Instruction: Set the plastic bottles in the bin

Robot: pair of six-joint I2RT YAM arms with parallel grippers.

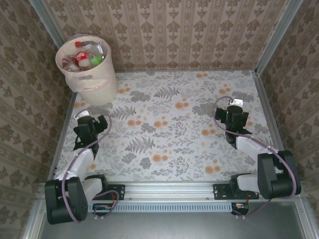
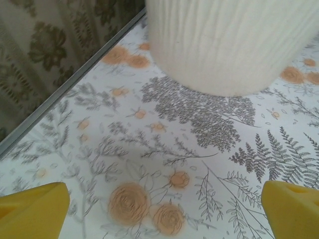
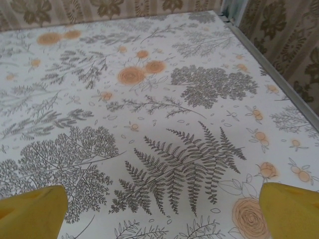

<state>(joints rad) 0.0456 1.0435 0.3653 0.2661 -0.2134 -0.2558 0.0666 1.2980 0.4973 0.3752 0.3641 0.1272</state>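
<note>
Floral tabletop (image 1: 169, 129), damask-papered walls (image 1: 164, 30)

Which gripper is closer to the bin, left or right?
Left. The left gripper hangs open just on the near side of the bin; the right gripper is open far across the table, on its right side.

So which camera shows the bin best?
Top external: it looks down on the whole bin, rim, handle cut-out and bottles inside. The left wrist gives its ribbed lower wall, close up; the right wrist faces the flowered table.
</note>
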